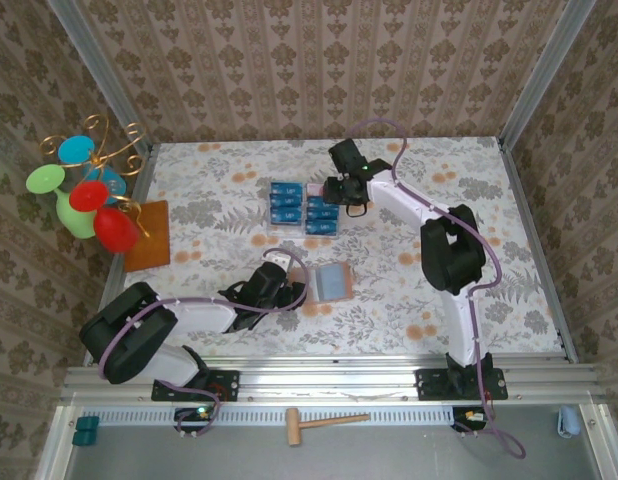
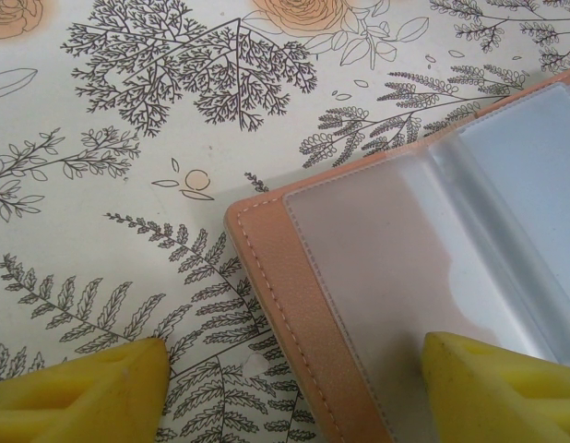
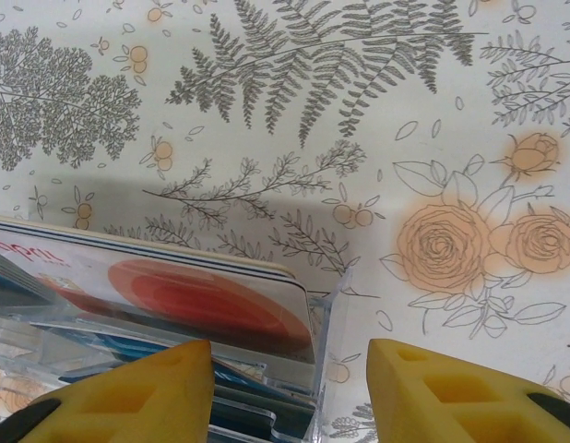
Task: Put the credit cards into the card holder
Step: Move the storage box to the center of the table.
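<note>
Card holder (image 1: 329,282) open by the left gripper (image 1: 287,287); credit cards (image 1: 287,203) in their tray at the right gripper (image 1: 346,193).

From above: finds the holder lying flat on the flowered tablecloth (image 1: 529,250) towards the near edge, just right of the left gripper; places the blue cards in two rows farther back, with the right gripper at their right side; notes an orange-brown mat (image 1: 149,235) at the table's left edge. At the left wrist: sees the left fingers (image 2: 82,392) spread wide, over bare cloth on one side and a clear sleeve on the other, straddling the holder's pink stitched border and clamping nothing. At the right wrist: sees the right fingers (image 3: 460,392) parted at a middling gap about the corner of a clear plastic tray (image 3: 324,323) holding a card marked with a red oval, blue cards inside; cannot tell whether either finger touches it.
</note>
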{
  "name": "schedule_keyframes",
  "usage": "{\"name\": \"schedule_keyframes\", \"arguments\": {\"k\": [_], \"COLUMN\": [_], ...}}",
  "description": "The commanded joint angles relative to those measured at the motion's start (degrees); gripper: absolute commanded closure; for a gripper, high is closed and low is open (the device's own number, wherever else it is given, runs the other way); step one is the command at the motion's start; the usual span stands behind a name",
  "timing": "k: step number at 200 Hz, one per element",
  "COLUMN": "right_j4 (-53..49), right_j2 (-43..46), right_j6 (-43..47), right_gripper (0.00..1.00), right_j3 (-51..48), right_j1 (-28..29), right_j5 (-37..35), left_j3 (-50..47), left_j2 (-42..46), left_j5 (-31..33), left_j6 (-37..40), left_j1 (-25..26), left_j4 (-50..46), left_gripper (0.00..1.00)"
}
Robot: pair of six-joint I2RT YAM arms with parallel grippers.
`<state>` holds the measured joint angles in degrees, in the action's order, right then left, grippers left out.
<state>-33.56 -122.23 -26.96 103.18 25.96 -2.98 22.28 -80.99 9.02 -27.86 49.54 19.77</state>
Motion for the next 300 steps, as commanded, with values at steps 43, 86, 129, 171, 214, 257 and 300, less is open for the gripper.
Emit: {"name": "schedule_keyframes", "arguments": {"k": [43,86,129,171,214,257,300], "right_j4": [-3.6,-3.0,-2.1,-0.9,0.3,0.7,1.7], "right_j2": [2.2,4.6,8.8,15.0,24.0,34.6,42.1], "right_j6": [0.8,1.1,1.2,0.9,-1.2,-3.5,-1.4], "right_gripper": [0.53,0.53,0.54,0.54,0.54,0.54,0.53], "right_j3": [-6.0,-9.4,-14.8,-23.4,-33.6,-40.0,-40.7], "right_j1": [-3.3,-5.1,-7.6,-10.3,-13.6,-14.5,-14.2], "right_j5": [-3.5,-4.3,-5.3,-6.8,-7.2,-5.3,4.6], "left_j3": [1.6,1.9,2.0,2.0,2.1,2.4,2.7], "left_j2": [-1.9,-1.8,-2.0,-2.2,-2.6,-2.8,-2.7], "left_j5": [-1.4,-1.4,-1.6,-1.9,-2.1,-2.1,-1.8], "left_j6": [-0.5,-0.3,-0.2,-0.1,0.0,0.2,0.2], "left_j1": [0.7,0.8,0.8,0.9,1.0,1.0,1.0], "left_j4": [-1.4,-1.6,-1.6,-1.6,-1.6,-1.8,-2.2], "left_gripper": [0.27,0.27,0.27,0.27,0.27,0.27,0.27]}}
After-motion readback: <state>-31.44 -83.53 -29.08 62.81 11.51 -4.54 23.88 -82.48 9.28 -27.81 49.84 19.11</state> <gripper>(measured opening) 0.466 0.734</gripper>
